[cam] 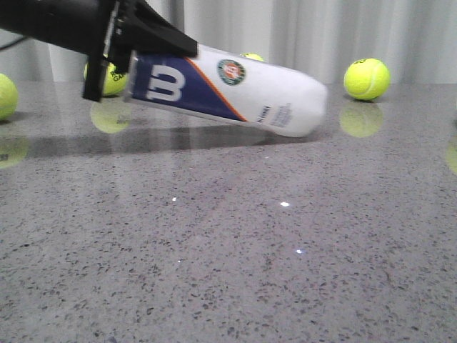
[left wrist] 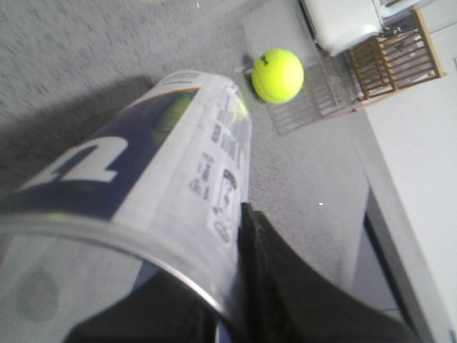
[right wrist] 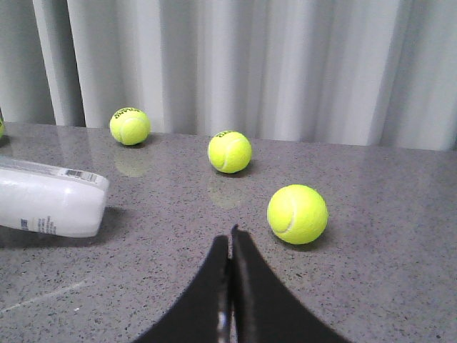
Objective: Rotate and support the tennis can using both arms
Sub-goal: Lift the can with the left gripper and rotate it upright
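Observation:
The tennis can (cam: 228, 89) lies tilted on the grey table. Its navy "W" end is raised at the left, and its white end rests on the surface at the right. My left gripper (cam: 132, 61) is shut on the raised end, one black finger (left wrist: 271, 286) pressed against the can's (left wrist: 164, 157) label side; the other finger is inside the can's open end. My right gripper (right wrist: 230, 239) is shut and holds nothing. It hovers over the table, apart from the can's white end (right wrist: 50, 200). It does not show in the front view.
Loose tennis balls lie around: one at the back right (cam: 367, 78), one behind the left gripper (cam: 107, 75), one at the left edge (cam: 3, 95). Three balls (right wrist: 297, 214) (right wrist: 229, 151) (right wrist: 130, 126) lie ahead of the right gripper. A curtain closes off the back.

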